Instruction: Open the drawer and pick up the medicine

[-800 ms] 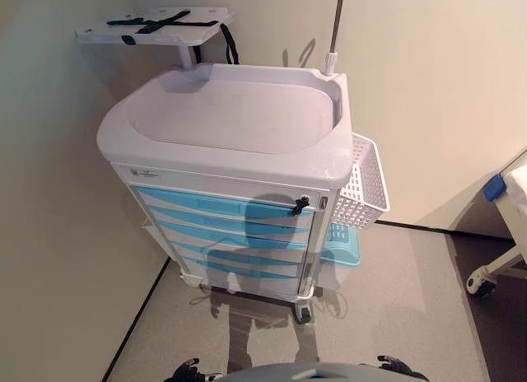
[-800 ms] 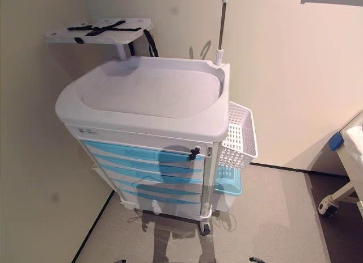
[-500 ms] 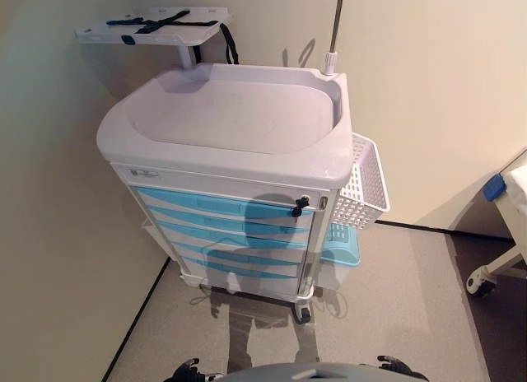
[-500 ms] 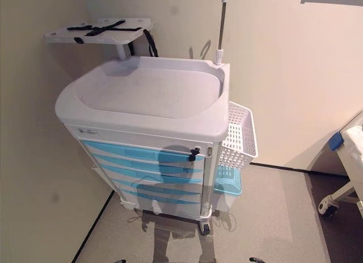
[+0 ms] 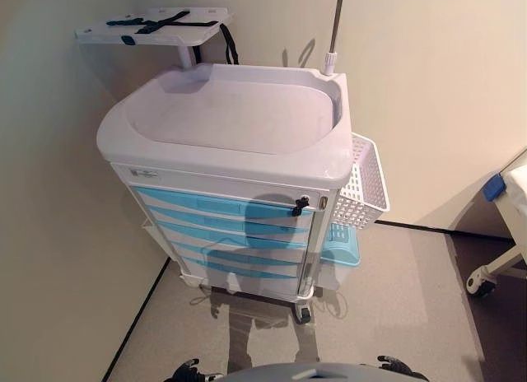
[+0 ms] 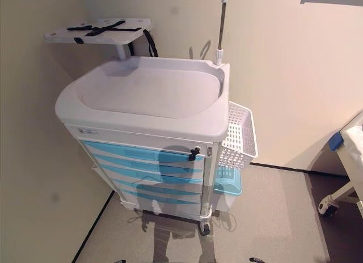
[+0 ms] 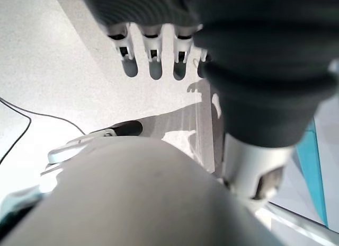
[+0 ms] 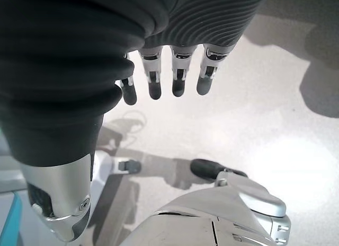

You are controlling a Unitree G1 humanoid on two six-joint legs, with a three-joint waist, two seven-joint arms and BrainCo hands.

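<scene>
Drawers (image 5: 222, 225): five, all shut | cart (image 5: 230, 110): one | left hand (image 7: 153, 50), right hand (image 8: 175, 71): fingers straight, empty

I stood in a corner of plain cream walls (image 5: 428, 94) with a dark strip along their foot. The speckled grey floor (image 5: 387, 308) gave way to darker flooring by a wheeled white bed frame (image 5: 494, 271).

White medical cart (image 5: 230, 118) against the far wall; its stacked light-blue drawers (image 5: 222, 230) are all closed. Medicine not visible.
</scene>
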